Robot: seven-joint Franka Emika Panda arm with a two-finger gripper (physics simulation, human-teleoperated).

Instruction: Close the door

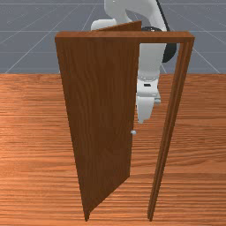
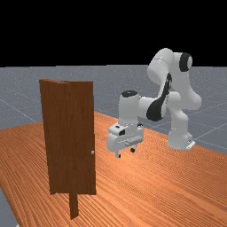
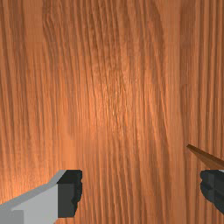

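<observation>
In the far view the gripper [image 2: 126, 155] hangs above the table, to the right of the brown door [image 2: 71, 137], with free space between them. The front view has the gripper [image 1: 141, 121] behind the frame's opening, just right of the door [image 1: 101, 110]. The door stands swung open toward the arm, its hinge side at the frame's left post. A small pale knob [image 1: 133, 132] sits near the door's free edge, and the knob [image 2: 92, 152] is below the hand's level on the door. In the wrist view the gripper [image 3: 141, 191] has its fingers wide apart with nothing between them.
The door frame's top beam [image 1: 123, 37] and its right post [image 1: 170, 132] stand above and to the right of the hand in the front view. A thin brown edge [image 3: 208, 157] shows by one finger in the wrist view. Wood table [image 2: 146, 190] lies beneath the hand.
</observation>
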